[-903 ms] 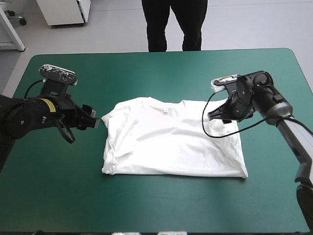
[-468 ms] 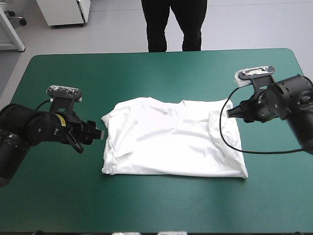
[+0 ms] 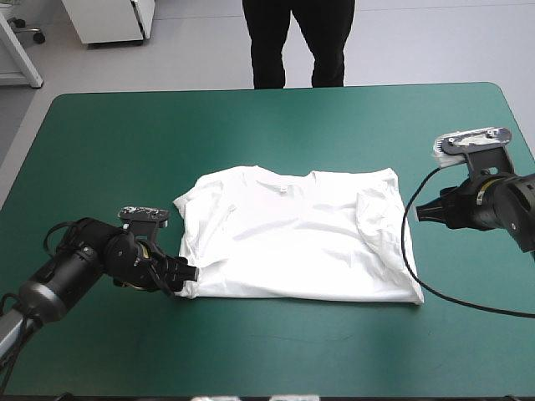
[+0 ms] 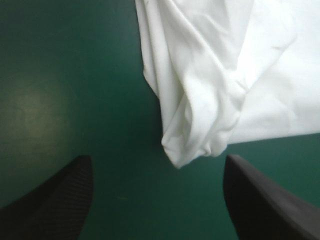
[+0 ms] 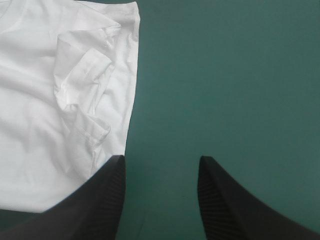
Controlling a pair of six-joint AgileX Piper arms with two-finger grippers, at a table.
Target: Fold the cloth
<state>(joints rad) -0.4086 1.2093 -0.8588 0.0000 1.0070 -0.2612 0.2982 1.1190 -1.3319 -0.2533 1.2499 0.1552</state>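
Both spread: left end effector (image 4: 157, 157) at T-shirt (image 3: 292, 238) corner, right end effector (image 5: 161, 158) beside

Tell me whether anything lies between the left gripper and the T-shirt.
Nothing visible does. The left gripper is open, and only bare teal-green cover lies between it and the nearest corner of the T-shirt, straight ahead.

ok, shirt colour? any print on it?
Plain white T-shirt, no print visible; clearest in the high view.
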